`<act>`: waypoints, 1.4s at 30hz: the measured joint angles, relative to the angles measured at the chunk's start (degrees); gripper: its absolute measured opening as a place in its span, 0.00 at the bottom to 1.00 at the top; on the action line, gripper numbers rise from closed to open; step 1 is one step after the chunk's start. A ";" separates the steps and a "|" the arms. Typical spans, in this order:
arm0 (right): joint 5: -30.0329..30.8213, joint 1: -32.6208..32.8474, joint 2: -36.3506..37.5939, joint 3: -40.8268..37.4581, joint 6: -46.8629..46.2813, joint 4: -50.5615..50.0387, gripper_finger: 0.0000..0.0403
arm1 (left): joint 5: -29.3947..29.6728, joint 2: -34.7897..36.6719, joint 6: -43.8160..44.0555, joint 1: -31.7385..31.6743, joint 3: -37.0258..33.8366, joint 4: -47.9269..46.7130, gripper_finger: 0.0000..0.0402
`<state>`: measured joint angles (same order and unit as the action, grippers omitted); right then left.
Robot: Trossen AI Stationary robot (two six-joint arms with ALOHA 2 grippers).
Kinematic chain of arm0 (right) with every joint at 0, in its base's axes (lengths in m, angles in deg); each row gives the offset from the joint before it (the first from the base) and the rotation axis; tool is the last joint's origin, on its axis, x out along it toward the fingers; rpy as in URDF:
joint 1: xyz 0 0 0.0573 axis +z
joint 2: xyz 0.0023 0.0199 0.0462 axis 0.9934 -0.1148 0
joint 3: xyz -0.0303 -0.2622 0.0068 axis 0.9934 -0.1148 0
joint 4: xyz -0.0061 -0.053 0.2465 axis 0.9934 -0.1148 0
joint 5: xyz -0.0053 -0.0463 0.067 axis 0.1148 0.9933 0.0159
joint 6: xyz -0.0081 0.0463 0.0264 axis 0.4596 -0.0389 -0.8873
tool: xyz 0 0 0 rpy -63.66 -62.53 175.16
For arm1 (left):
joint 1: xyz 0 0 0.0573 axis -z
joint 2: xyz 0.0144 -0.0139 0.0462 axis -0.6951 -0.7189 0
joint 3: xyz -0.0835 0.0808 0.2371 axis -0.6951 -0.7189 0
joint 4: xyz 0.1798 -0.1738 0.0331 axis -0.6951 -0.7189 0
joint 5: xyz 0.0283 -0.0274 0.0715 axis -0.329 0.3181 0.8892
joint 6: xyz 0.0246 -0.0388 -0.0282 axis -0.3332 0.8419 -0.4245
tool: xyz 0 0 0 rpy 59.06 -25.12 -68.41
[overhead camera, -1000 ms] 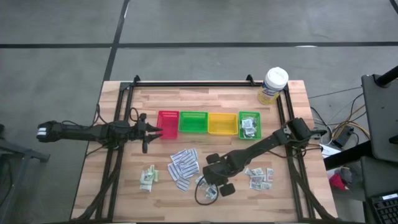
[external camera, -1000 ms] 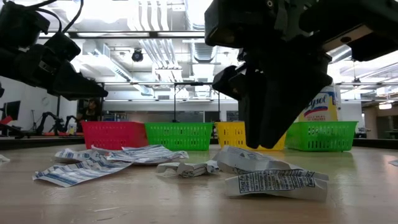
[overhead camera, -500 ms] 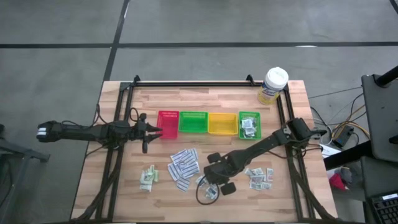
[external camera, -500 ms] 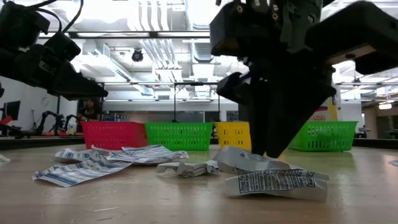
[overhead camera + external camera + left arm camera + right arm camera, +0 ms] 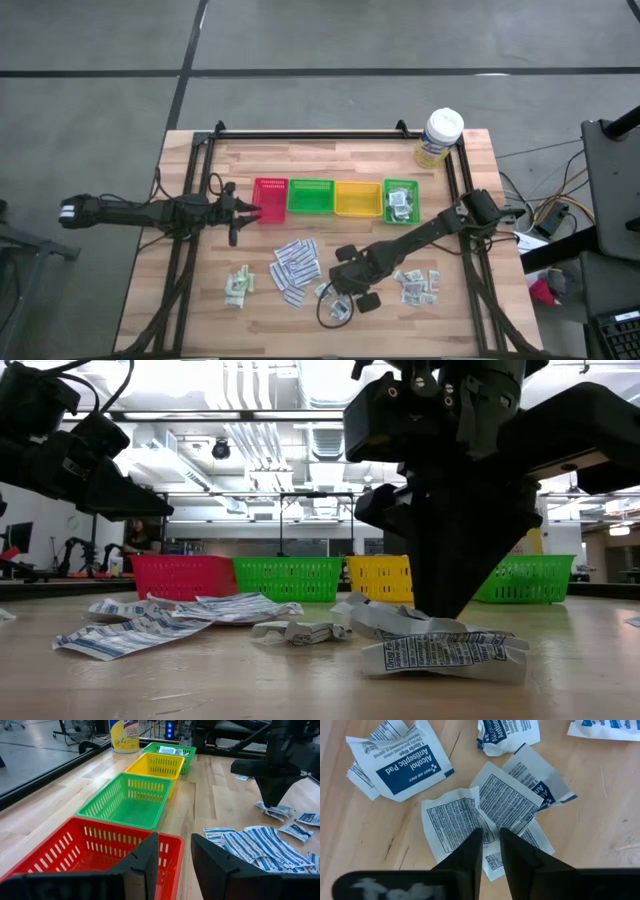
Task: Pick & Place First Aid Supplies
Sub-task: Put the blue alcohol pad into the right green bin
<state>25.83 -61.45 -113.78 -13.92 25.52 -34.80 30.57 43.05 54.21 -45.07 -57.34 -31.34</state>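
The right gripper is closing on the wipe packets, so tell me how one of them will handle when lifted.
The wipe packet looks like thin creased paper, so it will likely flop and weigh almost nothing. It overlaps its neighbours, so the right gripper, fingers nearly together on it, may drag or lift a second one. Lying flat on the table, it may slide rather than lift.

Print on the small green-white sachets (image 5: 237,287) is too small to read.

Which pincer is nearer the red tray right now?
Left. The left pincer hovers at the red tray's edge; the right pincer is down among packets, well apart from it.
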 joint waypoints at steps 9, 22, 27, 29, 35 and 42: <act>0.42 0.00 0.00 -0.04 -0.20 -0.13 0.11 | 0.00 0.00 0.00 0.00 0.00 0.00 0.28; 3.76 0.04 0.02 -1.02 -0.81 -0.48 0.03 | 0.01 0.00 -0.02 0.00 0.00 0.00 0.28; 3.82 0.04 0.02 -0.30 -0.76 -1.76 0.02 | 0.00 0.00 -0.02 0.00 0.00 0.00 0.28; 3.82 0.02 0.00 0.41 -0.70 -3.07 0.02 | 0.02 0.00 -0.02 0.00 0.00 0.00 0.28; 3.33 0.02 0.00 3.00 -0.91 -6.52 0.02 | 0.02 0.00 -0.02 0.00 0.00 0.00 0.28; 2.80 0.02 0.00 6.51 -2.92 -11.64 0.02 | 0.02 0.00 -0.03 0.00 0.00 0.00 0.28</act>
<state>28.63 -61.43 -113.78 -7.41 22.60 -46.45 30.59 43.05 54.18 -45.07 -57.34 -31.34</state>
